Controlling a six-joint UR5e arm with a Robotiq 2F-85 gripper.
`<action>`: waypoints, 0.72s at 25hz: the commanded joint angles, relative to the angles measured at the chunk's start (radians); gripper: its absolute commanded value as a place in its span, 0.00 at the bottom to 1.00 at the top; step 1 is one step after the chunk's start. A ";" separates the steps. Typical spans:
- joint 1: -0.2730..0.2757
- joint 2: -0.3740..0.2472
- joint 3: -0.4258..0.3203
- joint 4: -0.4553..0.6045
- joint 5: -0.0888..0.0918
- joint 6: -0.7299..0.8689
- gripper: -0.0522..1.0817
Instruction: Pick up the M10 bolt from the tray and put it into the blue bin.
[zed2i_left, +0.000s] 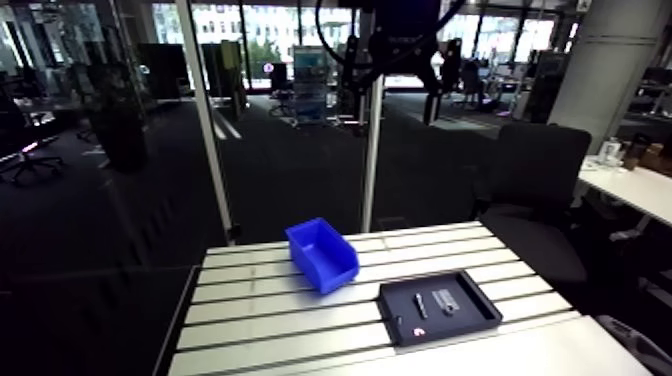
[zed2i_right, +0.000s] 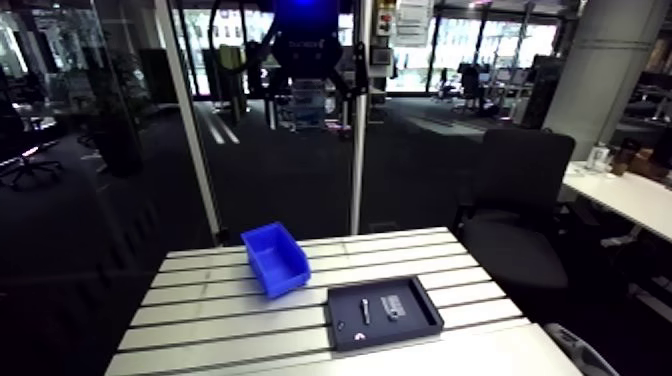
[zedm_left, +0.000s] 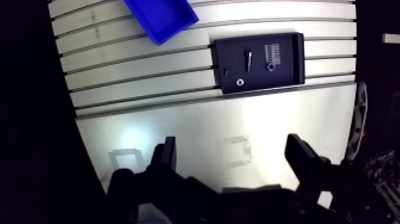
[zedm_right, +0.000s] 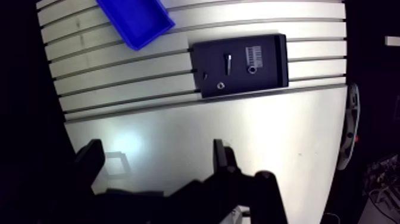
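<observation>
Table (zedm_left: 178, 131) w/ tray (zedm_left: 287, 72): M10 bolt (zedm_left: 248, 61) lies well ahead of spread-apart claw (zedm_left: 232, 143).

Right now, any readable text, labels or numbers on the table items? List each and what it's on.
No text can be read.
On the tray: no print shows.
On the blue bin: no label shows.
On the pale striped piece in the tray: rows of marks, too blurred to tell whether they are text.
</observation>
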 joint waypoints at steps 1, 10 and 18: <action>-0.002 -0.012 -0.012 0.000 -0.009 -0.008 0.05; 0.000 -0.011 -0.009 -0.002 -0.009 -0.008 0.05; -0.002 -0.008 -0.002 -0.008 -0.015 -0.008 0.05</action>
